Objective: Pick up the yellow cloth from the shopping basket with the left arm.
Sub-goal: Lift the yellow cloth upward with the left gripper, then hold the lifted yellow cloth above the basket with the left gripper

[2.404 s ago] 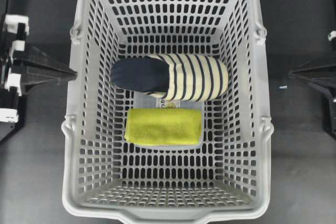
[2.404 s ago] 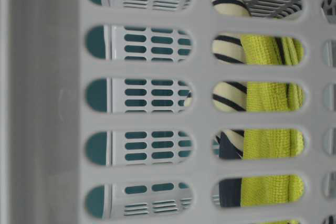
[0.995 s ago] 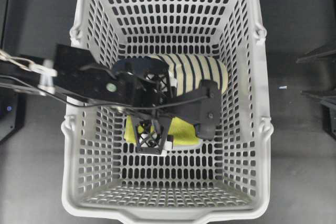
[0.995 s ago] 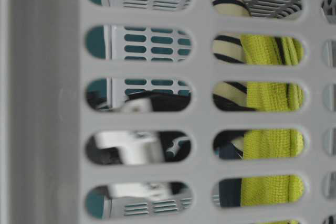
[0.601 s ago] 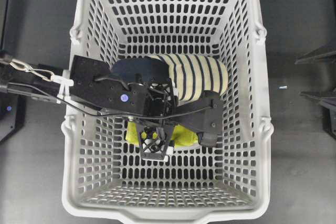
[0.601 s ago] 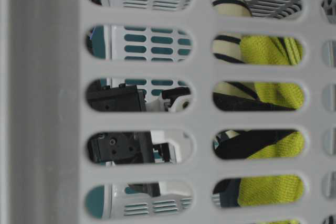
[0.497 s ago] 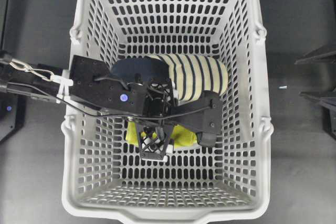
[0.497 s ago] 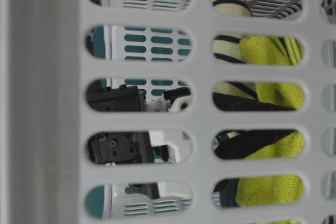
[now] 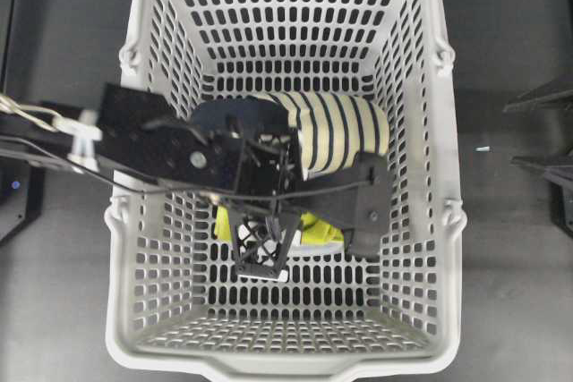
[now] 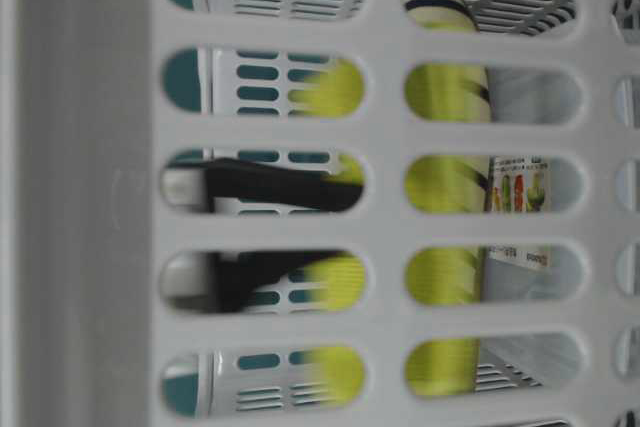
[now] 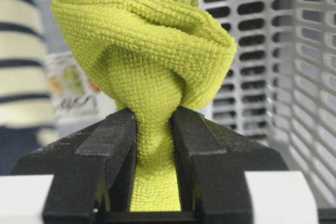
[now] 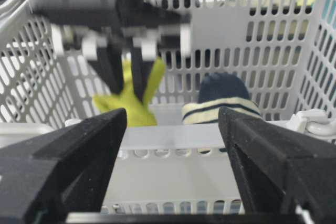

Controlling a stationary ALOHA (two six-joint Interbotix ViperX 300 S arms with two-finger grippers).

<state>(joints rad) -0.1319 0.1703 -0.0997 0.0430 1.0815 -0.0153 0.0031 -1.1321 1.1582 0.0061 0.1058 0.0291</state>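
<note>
The yellow cloth (image 11: 147,40) is bunched and pinched between my left gripper's (image 11: 155,116) black fingers. In the overhead view the left arm reaches over the left wall of the grey shopping basket (image 9: 448,87), and only bits of the cloth (image 9: 315,224) show under the left gripper (image 9: 285,219). From table level the cloth (image 10: 445,277) is a blurred yellow streak off the floor. My right gripper (image 12: 172,114) is open and empty outside the basket wall, looking in at the cloth (image 12: 131,107).
A cream-and-navy striped slipper (image 9: 340,131) lies on the basket floor just behind the cloth. A flat clear packet with a printed label (image 10: 515,197) lies on the floor where the cloth was. The basket walls stand close around. A dark table (image 9: 510,266) surrounds it.
My left arm came into the basket and its gripper shut on the cloth. In the last half second it rose, pulling the cloth up into a bunch and uncovering the labelled packet.
</note>
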